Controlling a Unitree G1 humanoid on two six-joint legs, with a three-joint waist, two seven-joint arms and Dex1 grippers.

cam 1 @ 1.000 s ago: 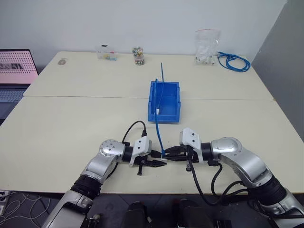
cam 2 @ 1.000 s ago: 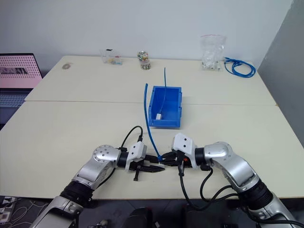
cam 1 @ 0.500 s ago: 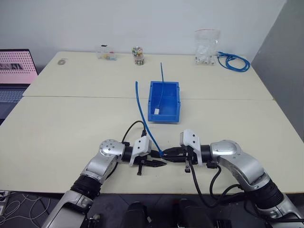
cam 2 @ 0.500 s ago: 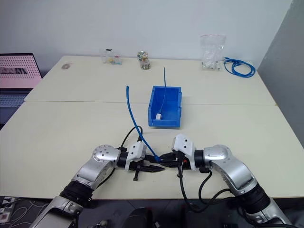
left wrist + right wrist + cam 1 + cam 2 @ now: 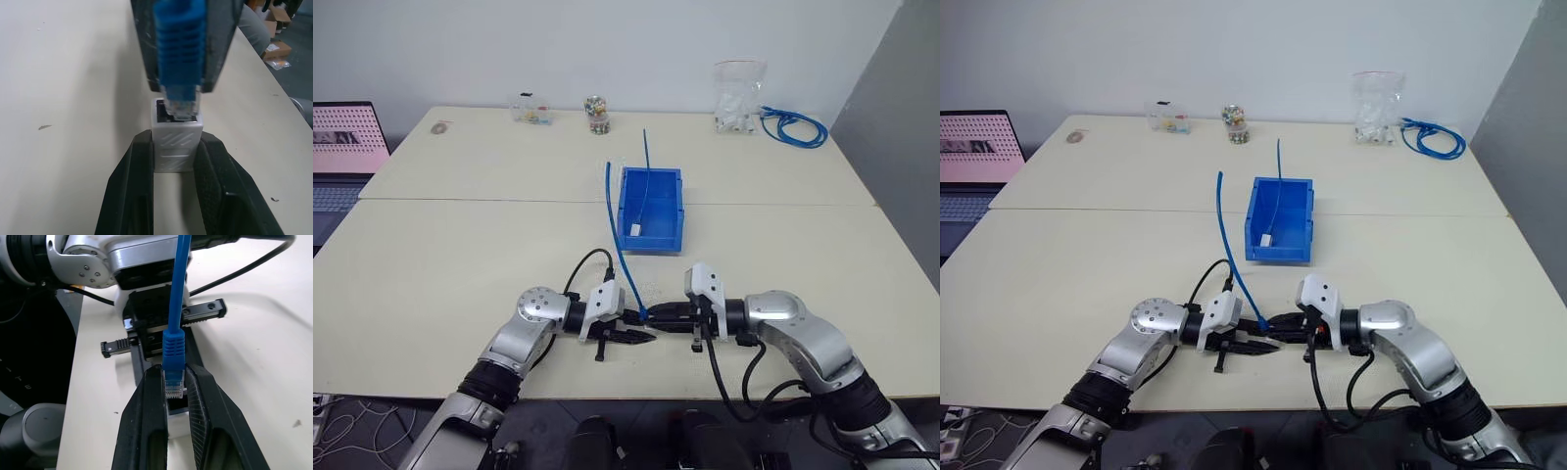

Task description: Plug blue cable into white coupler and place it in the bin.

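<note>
Near the table's front edge, the left gripper [image 5: 176,196] clamps the white coupler [image 5: 176,142] while the right gripper [image 5: 174,382] pinches the blue cable [image 5: 174,345], its plug at the socket mouth. A slight tilt could jam the plug or twist the coupler loose.

Lighting: bright, even, diffuse, falling from overhead; the cream worktop [image 5: 450,255] is evenly lit from near edge to far edge.
Shadows: soft and short; a faint one under each arm at the near edge, a small one beside the blue bin [image 5: 652,209] mid-worktop.
Glare: mild sheen on the silver arm shells; the laptop screen [image 5: 347,137] at the left edge glows pink and slightly washed out.
Focus, head views: sharp throughout, small objects along the far edge fine but legible.
Focus, left wrist view: blue plug boot [image 5: 179,46] soft, white coupler [image 5: 176,137] crisper, background blurred.
Focus, right wrist view: plug [image 5: 173,377] moderately sharp, a dark shadow beneath it.
</note>
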